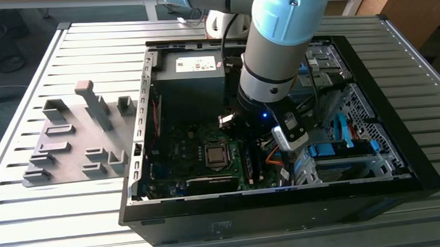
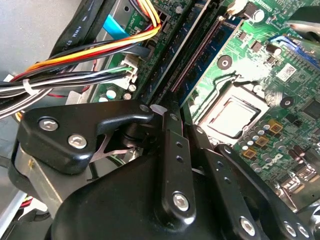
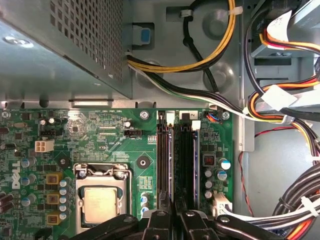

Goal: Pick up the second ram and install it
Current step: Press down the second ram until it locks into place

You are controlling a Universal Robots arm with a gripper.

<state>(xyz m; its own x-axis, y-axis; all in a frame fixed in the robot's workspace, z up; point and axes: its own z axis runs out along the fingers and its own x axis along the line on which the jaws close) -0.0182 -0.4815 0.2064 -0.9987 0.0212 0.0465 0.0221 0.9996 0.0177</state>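
I have the claw [image 3: 172, 220] down inside the open computer case [image 1: 383, 186], right over the memory slots [image 3: 176, 160] that sit beside the processor socket [image 3: 100, 200] on the motherboard [image 3: 115, 145]. In both wrist views the fingers [image 2: 176, 150] stand narrow and close together in line with the slots. I judge they grip the second ram [image 2: 192, 55] edge-on, though I cannot tell for certain, since the strip is mostly hidden and what I see may be a stick already seated. To do this well, I would keep the strip parallel to the slot, its notch matched, and press straight down evenly. The bundled cables [image 3: 285, 107] lie near the slots on the side away from the socket; I would stay off them.
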